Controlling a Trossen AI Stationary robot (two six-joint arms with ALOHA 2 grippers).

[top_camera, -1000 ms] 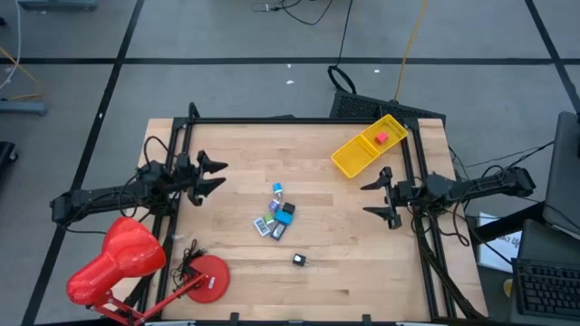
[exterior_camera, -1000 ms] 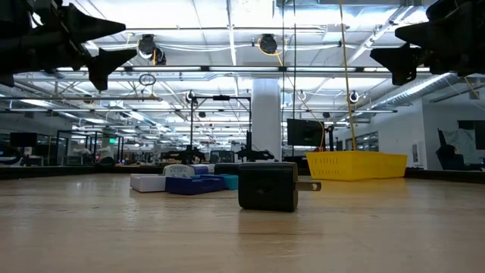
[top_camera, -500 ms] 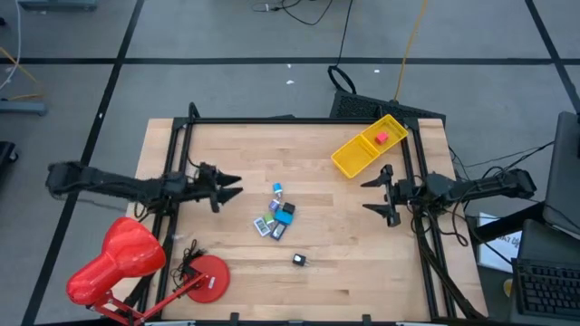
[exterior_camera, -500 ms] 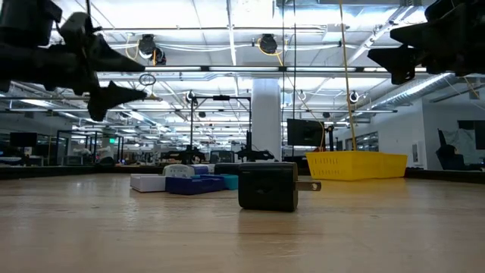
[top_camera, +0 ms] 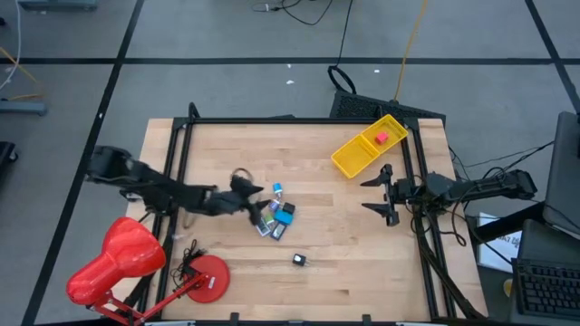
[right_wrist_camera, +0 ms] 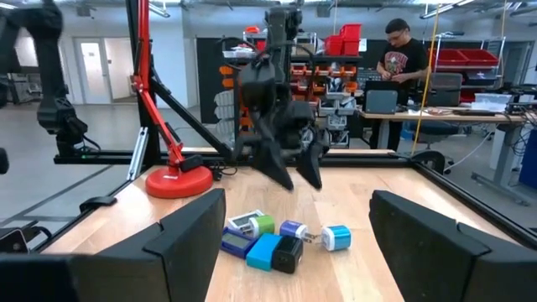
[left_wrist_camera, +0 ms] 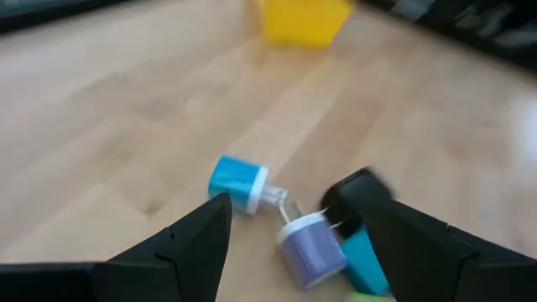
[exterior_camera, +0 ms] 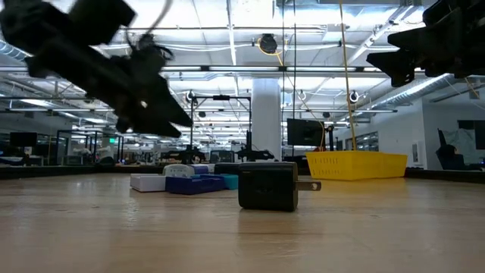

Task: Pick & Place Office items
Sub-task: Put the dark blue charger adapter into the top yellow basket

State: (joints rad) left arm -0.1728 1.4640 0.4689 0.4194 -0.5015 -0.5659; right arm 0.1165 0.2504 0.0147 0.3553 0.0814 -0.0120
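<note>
Small office pieces lie clustered mid-table [top_camera: 276,215]: a blue one [left_wrist_camera: 237,182], a lilac one [left_wrist_camera: 310,250], a black one [left_wrist_camera: 357,193], a teal one [left_wrist_camera: 365,256], and green and white ones [right_wrist_camera: 252,224]. A black plug piece [top_camera: 299,260] lies apart, nearer the near edge. One red piece [top_camera: 381,138] sits in the yellow tray [top_camera: 349,158]. My left gripper [top_camera: 254,197] hangs open just left of and above the cluster, its fingers astride the lilac piece in the left wrist view. My right gripper [top_camera: 379,195] waits open at the table's right side.
A big red desk lamp [top_camera: 118,263] with its round base [top_camera: 207,276] stands at the near left corner. A black frame [top_camera: 181,154] rims the table. The tray sits at the far right corner. A person [right_wrist_camera: 407,59] stands in the room beyond.
My left gripper has swung from the table's left edge toward the middle, dropping lower, and now hovers at the cluster of pieces. It has stayed open. The pieces have not moved.
</note>
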